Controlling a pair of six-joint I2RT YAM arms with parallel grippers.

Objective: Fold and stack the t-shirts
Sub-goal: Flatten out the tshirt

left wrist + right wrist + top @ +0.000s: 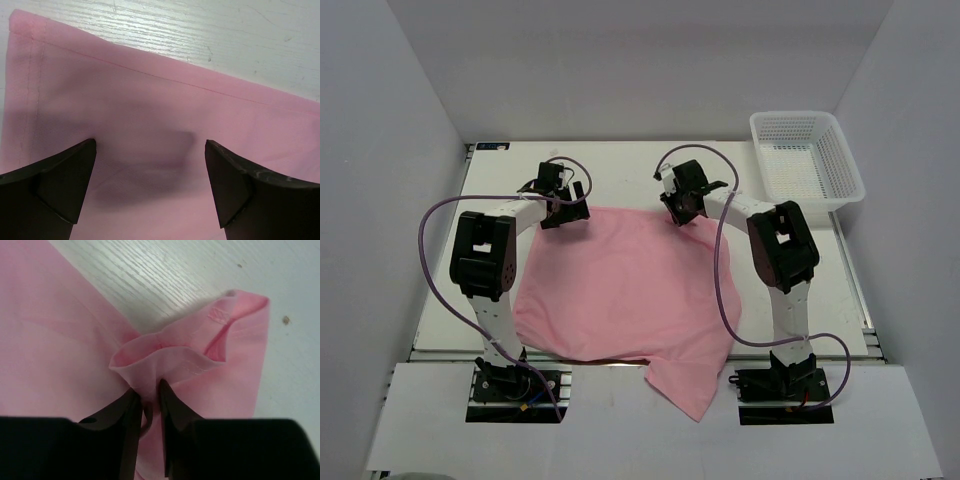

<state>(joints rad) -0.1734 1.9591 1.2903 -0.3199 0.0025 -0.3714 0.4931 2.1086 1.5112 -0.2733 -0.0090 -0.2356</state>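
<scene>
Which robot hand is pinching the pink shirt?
The right gripper: its fingers are shut on a bunched fold of the t-shirt. The left gripper hangs open over flat cloth.

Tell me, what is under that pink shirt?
The pink t-shirt lies spread on the white table, which shows around its edges. One corner spills past the table's near edge. Whatever else might sit beneath the cloth is covered and cannot be seen.

You see a white mesh basket [807, 160] standing upright, open side up, at the far right corner of the table [620, 170]. Table top: white, fine wood grain. Plain white walls [380, 150] enclose left, back, right.
</scene>
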